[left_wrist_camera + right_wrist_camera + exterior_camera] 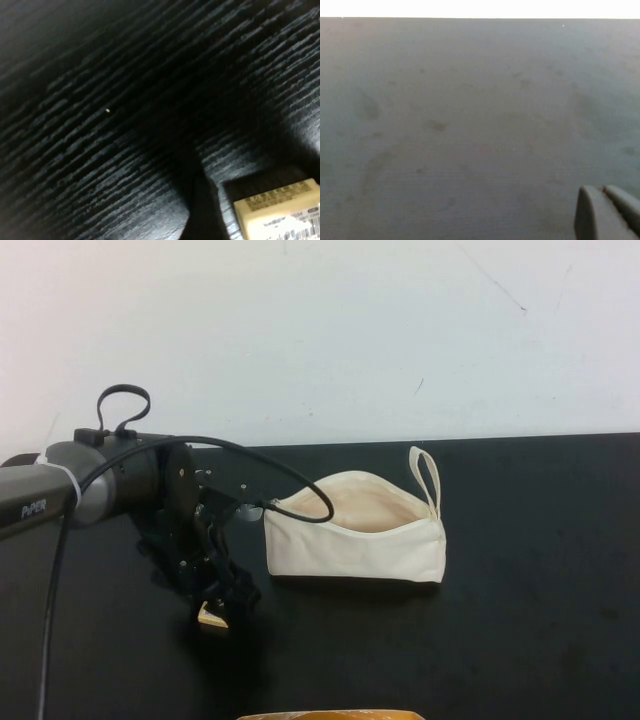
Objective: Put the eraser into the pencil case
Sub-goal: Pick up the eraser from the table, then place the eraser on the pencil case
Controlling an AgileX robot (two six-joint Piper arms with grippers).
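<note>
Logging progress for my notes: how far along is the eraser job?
Early stage. Done: the pencil case already sits unzipped on the table. In hand: the left tool is down at the eraser, beside the case. Left: lifting it and dropping it inside. The right tool hangs shut over bare table.

A: What does the left arm (60, 495) look like?
B: A grey tube with white "PiPER" lettering and a white tie (62, 480) round it. A black cable (250, 455) arcs off it, with a small loop on top.
A: And its wrist?
B: A black block dotted with small bright screws. The left gripper (215, 605) is black too, low on the left of the desk (520, 570).
A: The right gripper (602, 190)?
B: It shows only in its own wrist view, over the desk. Two pale grey rounded fingers (590, 215) are pressed together.
</note>
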